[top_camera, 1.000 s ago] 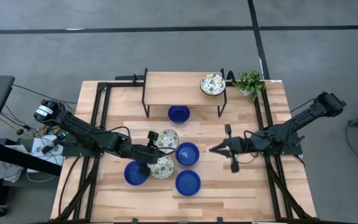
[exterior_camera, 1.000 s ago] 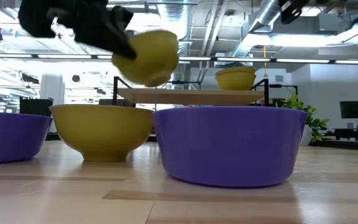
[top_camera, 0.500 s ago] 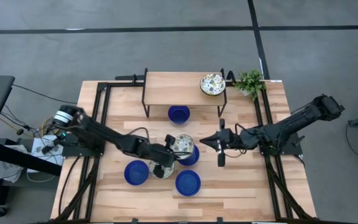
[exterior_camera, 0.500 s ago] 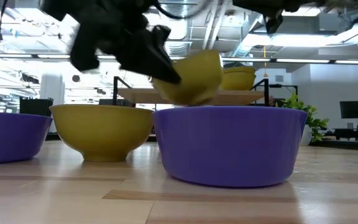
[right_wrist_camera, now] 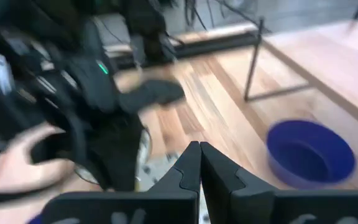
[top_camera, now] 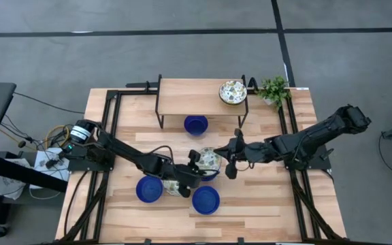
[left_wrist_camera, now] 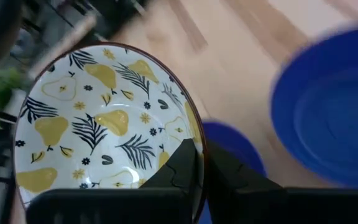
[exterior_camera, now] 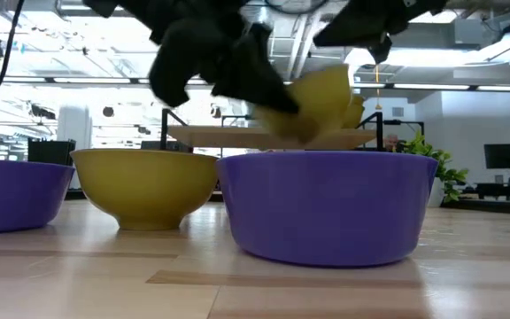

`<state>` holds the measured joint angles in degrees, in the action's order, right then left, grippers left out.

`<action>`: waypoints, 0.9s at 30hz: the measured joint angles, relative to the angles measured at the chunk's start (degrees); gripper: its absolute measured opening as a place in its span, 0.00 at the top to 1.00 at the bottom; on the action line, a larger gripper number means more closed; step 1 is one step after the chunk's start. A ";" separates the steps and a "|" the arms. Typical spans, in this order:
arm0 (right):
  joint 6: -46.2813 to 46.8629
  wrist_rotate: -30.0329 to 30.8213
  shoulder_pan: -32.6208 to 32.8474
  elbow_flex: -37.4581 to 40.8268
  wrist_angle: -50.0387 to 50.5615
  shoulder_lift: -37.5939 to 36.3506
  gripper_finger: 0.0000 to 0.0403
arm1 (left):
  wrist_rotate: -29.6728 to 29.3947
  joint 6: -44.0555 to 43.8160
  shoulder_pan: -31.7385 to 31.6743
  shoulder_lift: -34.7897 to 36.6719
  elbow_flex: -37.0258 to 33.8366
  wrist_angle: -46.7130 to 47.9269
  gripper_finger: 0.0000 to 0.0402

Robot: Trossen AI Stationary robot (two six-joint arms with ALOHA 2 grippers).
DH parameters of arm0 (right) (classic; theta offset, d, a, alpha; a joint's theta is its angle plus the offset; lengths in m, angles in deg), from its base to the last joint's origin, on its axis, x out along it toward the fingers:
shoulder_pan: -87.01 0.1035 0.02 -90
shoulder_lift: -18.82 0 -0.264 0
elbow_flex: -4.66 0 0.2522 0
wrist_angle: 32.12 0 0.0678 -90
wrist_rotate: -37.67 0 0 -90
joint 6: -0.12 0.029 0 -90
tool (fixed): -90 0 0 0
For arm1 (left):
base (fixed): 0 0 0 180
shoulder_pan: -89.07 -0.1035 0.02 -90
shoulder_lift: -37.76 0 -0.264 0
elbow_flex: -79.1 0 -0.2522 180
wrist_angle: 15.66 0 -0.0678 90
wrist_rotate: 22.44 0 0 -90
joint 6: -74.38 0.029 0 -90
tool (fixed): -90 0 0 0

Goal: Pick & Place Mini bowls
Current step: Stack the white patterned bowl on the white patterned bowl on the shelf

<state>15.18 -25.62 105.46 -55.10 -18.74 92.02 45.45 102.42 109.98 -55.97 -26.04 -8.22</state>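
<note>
The wooden counter (top_camera: 264, 197) carries four blue bowls (top_camera: 205, 200), a rack (top_camera: 189, 95) and a plant (top_camera: 274, 89).

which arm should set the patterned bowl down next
Right. The left gripper is shut on the patterned bowl, lifted above the blue bowls. The right gripper sits close beside it, jaws shut and holding nothing.

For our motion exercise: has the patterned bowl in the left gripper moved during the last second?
Yes. The patterned bowl in the left gripper has moved rightward from beside the resting bowls toward the right gripper.
</note>
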 joint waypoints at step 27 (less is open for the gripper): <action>-30.39 -22.66 2.56 -12.26 23.35 5.35 0.94 | 18.01 0.21 2.52 5.28 0.03 5.30 0.95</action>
<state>-15.21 -48.29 108.02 -67.36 4.61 97.37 63.45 102.63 112.51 -50.68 -26.01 -2.92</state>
